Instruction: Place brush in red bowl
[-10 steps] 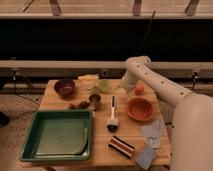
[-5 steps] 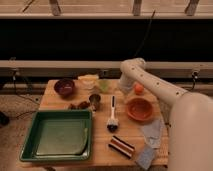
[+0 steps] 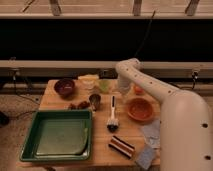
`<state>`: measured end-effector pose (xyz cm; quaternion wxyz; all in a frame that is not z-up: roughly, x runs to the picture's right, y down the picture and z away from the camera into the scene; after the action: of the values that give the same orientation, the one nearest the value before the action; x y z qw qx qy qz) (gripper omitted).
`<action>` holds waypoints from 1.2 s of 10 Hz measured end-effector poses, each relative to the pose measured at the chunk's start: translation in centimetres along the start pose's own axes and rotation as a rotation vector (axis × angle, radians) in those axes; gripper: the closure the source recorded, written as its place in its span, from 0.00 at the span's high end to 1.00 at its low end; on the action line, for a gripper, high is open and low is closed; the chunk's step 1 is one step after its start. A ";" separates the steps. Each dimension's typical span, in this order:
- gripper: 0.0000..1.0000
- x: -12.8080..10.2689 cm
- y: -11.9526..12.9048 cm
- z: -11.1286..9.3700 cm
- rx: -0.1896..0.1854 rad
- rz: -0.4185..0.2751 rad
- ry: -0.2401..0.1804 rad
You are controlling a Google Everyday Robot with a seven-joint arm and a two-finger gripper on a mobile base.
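While the brush [image 3: 112, 111] lies flat on the wooden table [image 3: 49, 98], I note its position: white handle pointing to the far edge, dark bristle head toward the near edge, roughly mid-table. It is untouched and free of my gripper.

Red bowl [image 3: 139, 109]: upright, just right of the brush, close to it but apart. Nothing is visible inside it.

Gripper [image 3: 123, 90]: hangs off the downturned end of my arm, above the far part of the table, just beyond the tip of the brush handle and slightly right of it. Jaws stand wide; nothing held.

Neighbours, working outward:
- Small metal cup [image 3: 94, 101], just left of the handle.
- Cluster of dark reddish pieces [image 3: 78, 105], left of the cup; kind not legible.
- Small orange fruit [image 3: 138, 90], behind the red bowl, near my gripper.
- Pale green object [image 3: 104, 86] and a yellowish container [image 3: 89, 80], along the far edge.
- Dark maroon bowl [image 3: 65, 86], far-left corner.
- Green tray [image 3: 35, 131], near-left, filling that quarter of the table.
- Striped dark-and-white block [image 3: 121, 146], in front of the brush head.
- Grey cloth [image 3: 151, 132] and a blue-grey sponge [image 3: 145, 156], near-right corner.
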<state>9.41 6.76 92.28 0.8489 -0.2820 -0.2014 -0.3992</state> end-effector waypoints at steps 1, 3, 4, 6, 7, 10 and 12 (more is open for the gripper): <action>0.65 0.1 -0.1 0.2 -0.007 -0.005 0.004; 0.65 -0.1 -0.3 0.8 -0.026 -0.021 0.008; 0.65 -0.2 -0.2 1.0 -0.033 -0.026 0.009; 0.65 -0.5 0.1 1.7 -0.052 -0.038 0.012; 0.65 -0.6 0.0 2.2 -0.061 -0.044 0.016; 0.65 -1.0 -0.4 3.2 -0.078 -0.057 0.019; 0.65 -1.3 -0.6 3.4 -0.082 -0.064 0.017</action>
<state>7.73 9.35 94.33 0.8251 -0.3064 -0.1866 -0.4365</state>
